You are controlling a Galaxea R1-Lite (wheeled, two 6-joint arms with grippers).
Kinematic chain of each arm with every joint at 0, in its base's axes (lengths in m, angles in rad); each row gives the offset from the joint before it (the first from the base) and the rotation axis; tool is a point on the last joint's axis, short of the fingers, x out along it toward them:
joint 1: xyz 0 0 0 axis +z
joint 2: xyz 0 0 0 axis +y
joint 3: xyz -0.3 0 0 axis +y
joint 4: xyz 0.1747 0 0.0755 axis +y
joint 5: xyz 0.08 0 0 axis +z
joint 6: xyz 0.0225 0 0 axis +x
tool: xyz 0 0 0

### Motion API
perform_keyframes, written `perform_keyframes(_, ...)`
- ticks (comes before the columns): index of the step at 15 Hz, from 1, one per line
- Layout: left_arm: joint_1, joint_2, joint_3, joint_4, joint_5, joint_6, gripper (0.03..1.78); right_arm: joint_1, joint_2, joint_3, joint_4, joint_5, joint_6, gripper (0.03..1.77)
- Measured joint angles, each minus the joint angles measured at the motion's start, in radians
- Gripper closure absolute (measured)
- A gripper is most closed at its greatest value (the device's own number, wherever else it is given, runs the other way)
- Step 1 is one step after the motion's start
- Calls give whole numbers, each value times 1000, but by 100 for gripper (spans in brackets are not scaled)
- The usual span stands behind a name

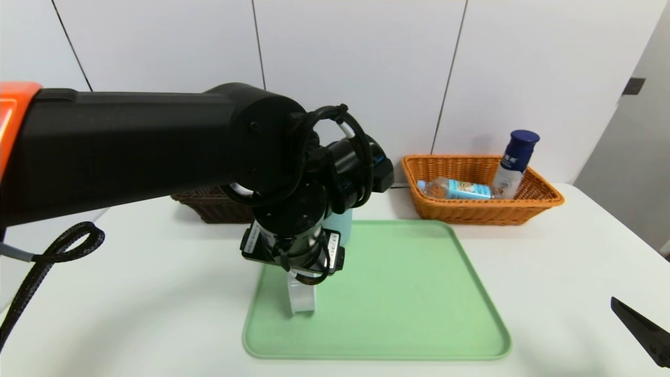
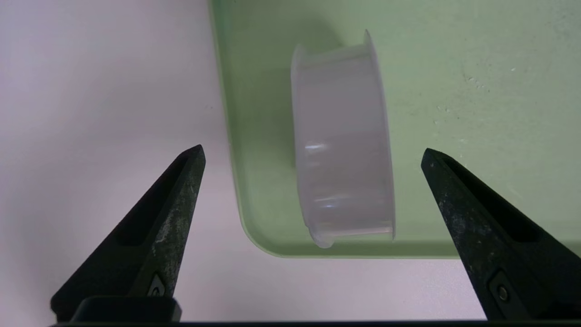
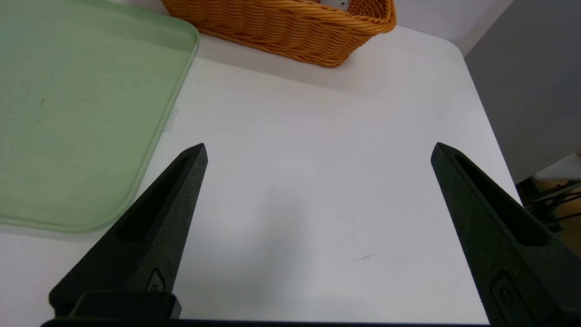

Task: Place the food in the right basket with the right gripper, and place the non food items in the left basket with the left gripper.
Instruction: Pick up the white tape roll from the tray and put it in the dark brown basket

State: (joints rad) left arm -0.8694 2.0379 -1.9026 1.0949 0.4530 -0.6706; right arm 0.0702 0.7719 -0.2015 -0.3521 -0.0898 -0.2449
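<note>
Your left gripper [image 2: 313, 154] hangs spread wide above the round white case [image 2: 342, 141], which stands on edge in the green tray's [image 1: 419, 293] near-left corner; a glancing finger could tip or roll it. Both bottles sit in the orange basket [image 1: 534, 201]; the brown basket [image 1: 209, 207] shows behind the arm. Beside the tray, your right gripper [image 3: 317, 150] idles, also spread, over the white bench [image 3: 317, 204].

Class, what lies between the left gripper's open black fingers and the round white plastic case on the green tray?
Nothing: left wrist view shows bare gap between left gripper and round white plastic case.
</note>
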Motion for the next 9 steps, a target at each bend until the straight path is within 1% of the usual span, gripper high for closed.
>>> perform_keyframes(9, -12, 44, 2, 0, -6, -18, 12, 0, -4, -1, 0, -1, 0, 10)
